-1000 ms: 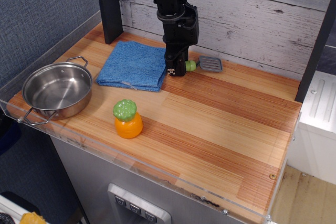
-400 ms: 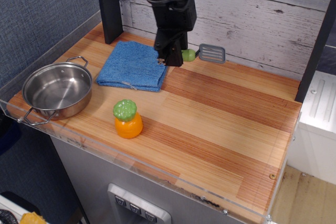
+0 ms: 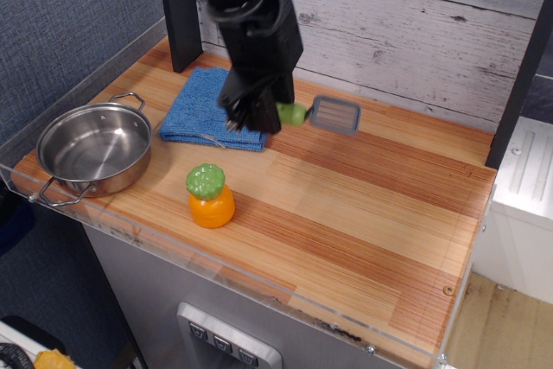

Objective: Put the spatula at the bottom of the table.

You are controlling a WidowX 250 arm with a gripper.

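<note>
Your black gripper (image 3: 259, 117) pinches the lime-handled, grey-slotted toy spatula (image 3: 321, 114) by its handle end; heading toward six o'clock over the striped wooden table (image 3: 363, 205), it could slip.

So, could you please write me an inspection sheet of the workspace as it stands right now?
Surface: striped wooden table with a clear rim; right half bare.
Job's things: spatula held off the wood near the back, green handle in the gripper, grey head sticking out to the right.
Clutter: blue cloth at the back left, partly hidden by the arm; steel pot at the left edge, nothing in it; orange toy fruit upright near the front.
Grippers: gripper with jaws shut on the spatula handle.
Cables: black cable by the arm at the top left.
Surroundings: whitewashed plank wall behind, dark post at the back left.
</note>
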